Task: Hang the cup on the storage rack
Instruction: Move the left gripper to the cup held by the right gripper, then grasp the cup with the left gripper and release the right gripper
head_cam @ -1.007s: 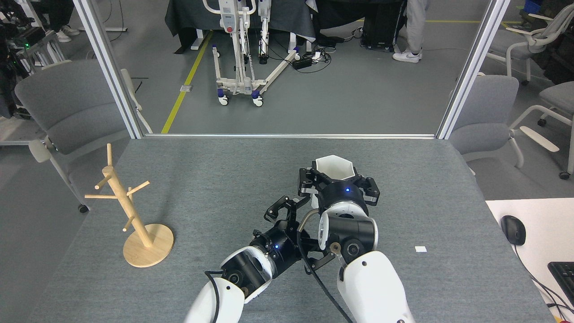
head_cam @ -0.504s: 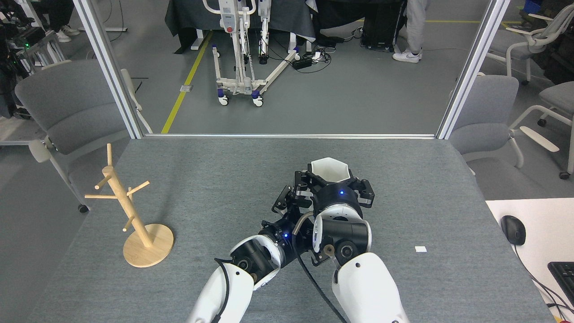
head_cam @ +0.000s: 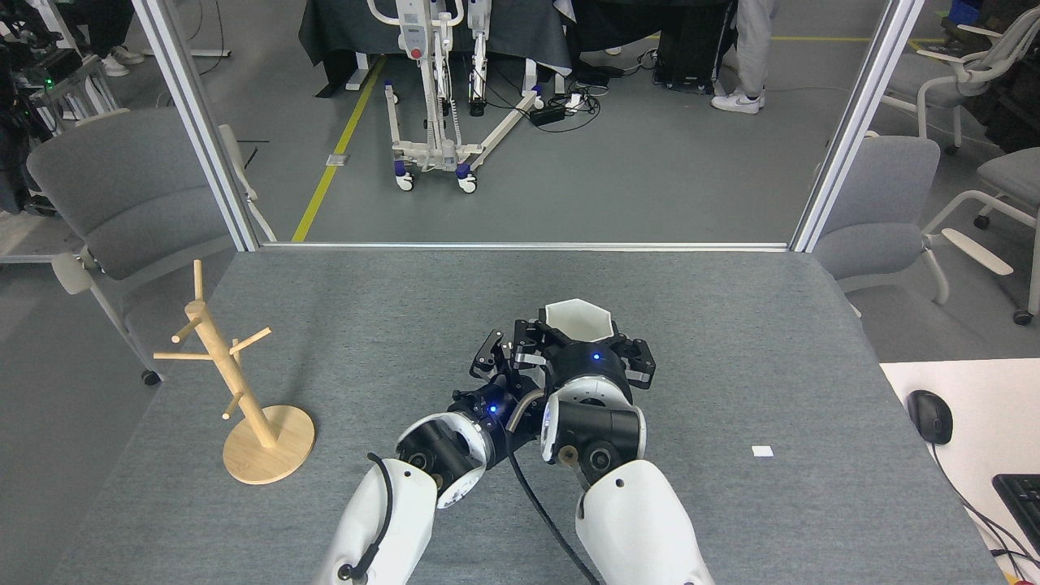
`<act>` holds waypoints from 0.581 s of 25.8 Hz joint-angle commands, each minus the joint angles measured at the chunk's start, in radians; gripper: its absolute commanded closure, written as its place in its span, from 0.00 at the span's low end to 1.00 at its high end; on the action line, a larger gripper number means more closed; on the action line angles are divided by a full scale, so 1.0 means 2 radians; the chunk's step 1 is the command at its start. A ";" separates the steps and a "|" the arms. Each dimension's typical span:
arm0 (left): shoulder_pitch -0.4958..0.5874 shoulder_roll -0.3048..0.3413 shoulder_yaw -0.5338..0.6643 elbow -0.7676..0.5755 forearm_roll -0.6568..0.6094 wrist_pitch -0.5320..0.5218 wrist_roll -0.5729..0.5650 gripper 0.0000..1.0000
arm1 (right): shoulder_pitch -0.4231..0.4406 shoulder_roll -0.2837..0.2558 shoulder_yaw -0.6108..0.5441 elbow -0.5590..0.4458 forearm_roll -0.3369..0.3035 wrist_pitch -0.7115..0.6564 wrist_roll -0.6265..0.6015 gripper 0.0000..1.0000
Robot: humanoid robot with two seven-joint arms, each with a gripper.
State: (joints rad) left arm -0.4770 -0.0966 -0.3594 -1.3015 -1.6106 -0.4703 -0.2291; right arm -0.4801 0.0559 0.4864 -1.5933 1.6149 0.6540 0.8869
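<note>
Cup: the white faceted cup sits upright, rim up, in your right end effector, over the middle of the grey surface.
Right end effector: its fingers are closed around the cup's lower body; only the upper part with the hexagonal rim shows above them.
Left end effector: the left end effector is just beside the cup on its left, touching or nearly so; it is wide open.
Rack: the storage rack stands at the near left of the surface, well apart from both arms, pegs bare.
Step in hand: judging by the two arms meeting, you are passing the cup to the left arm, the one nearer the rack.
Doing it well: seat the left fingers firmly on the cup before the right ones let go, and leave the side hole free so a peg can enter it.
Change: against the earlier frames, cup and right arm have drifted left and nearer, and the left end effector has shifted a little at the same height; the rack has not moved.
</note>
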 commanded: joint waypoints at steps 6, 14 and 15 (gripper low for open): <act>0.013 0.018 0.003 -0.007 0.030 -0.025 -0.008 0.01 | 0.007 0.020 0.023 0.018 0.002 0.021 -0.007 1.00; 0.005 0.017 0.009 0.035 0.024 -0.003 -0.015 0.01 | 0.007 0.025 0.024 0.021 0.005 0.021 -0.008 1.00; 0.001 0.017 0.010 0.043 0.024 -0.001 -0.018 0.01 | 0.007 0.026 0.024 0.023 0.006 0.021 -0.009 1.00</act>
State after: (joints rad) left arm -0.4641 -0.0613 -0.3417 -1.2575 -1.5573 -0.4916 -0.2537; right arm -0.4671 0.1024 0.5298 -1.5528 1.6244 0.6947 0.8634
